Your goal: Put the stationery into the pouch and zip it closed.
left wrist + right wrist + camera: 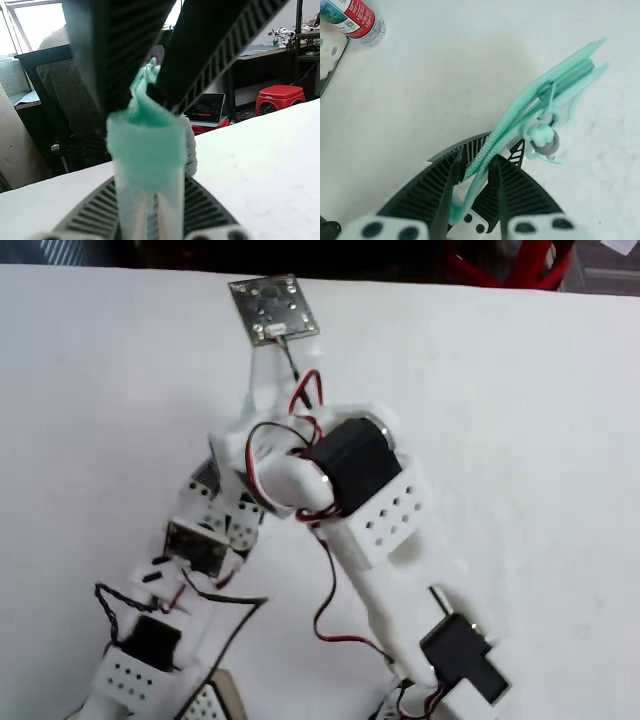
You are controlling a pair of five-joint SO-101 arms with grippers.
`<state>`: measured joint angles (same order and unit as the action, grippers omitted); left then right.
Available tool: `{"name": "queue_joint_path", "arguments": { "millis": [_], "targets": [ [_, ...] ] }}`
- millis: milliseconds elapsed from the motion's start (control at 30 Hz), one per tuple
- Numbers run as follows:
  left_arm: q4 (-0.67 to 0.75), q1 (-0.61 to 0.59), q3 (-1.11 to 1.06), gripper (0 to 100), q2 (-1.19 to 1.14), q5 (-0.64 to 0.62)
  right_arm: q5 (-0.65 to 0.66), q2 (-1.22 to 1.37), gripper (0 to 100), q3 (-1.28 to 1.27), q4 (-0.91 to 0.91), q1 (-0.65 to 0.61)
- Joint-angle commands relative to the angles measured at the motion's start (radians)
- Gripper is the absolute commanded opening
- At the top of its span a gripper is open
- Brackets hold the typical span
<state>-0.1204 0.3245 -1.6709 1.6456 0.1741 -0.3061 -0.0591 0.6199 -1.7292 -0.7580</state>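
Your mint-green zip pouch point(555, 80) is off the white surface point(520, 400), held by both grippers. It has a clear plastic body, a green fabric band and green zip tape, and a small grey-and-white bead point(545, 140) dangles at the zip. The right gripper point(474, 172) has its fingers clamped on the zip tape near one end. The left gripper point(147, 205) is closed on the clear body, whose lower end is cut off. From above, one white arm point(385, 540) enters from 5 o'clock and another point(190, 550) from 7 o'clock. They meet near the centre and cover the pouch. You cannot tell whether the zip is shut.
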Motion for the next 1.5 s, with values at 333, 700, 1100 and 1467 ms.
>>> {"name": "queue_joint_path", "arguments": {
  "millis": [333, 700, 1100, 1467],
  "targets": [
    [-0.554, -0.058, 0.384, 24, 0.010, -0.269, 0.442, 0.019, 1.8, 0.000, 0.004, 0.208],
    [-0.646, -0.194, 0.509, 24, 0.010, -0.193, 1.039, -0.001, 1.8, -0.003, 0.012, 0.265],
    [-0.364, -0.245, 0.348, 24, 0.004, -0.032, 1.194, -0.008, 1.8, -0.071, 0.010, 0.271],
    [-0.391, -0.234, 0.319, 24, 0.005, 0.044, 1.212, -0.008, 11.8, -0.284, 0.008, 0.193]
  ]
}}
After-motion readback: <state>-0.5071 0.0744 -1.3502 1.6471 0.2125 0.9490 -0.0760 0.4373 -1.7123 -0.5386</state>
